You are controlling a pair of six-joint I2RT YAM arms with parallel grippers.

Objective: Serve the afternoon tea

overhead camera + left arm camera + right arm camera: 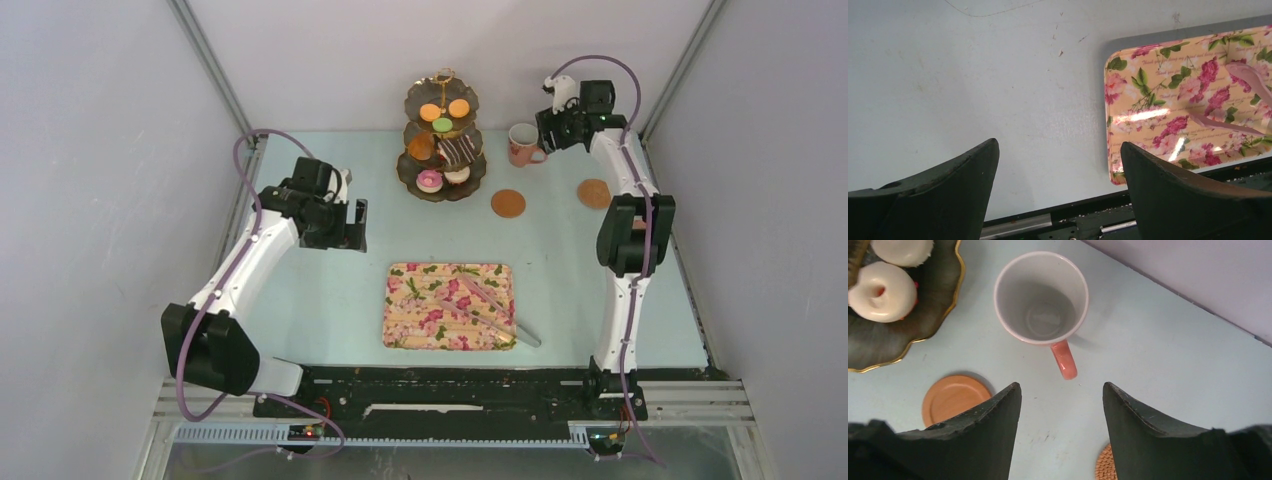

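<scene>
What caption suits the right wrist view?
Open right claw poised over empty pink mug, beside a coaster and donuts.

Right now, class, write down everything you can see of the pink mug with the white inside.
The pink glazed ceramic-looking mug stands upright and empty on the pale blue table. Its inside is white and its rim is round. Its single pink loop handle points toward the right gripper, whose jaws are open and short of it, not touching. It stands beside the dark gold-rimmed tiered stand but apart from it, and it is not on the round brown coaster nearby. Only the table touches it.
</scene>
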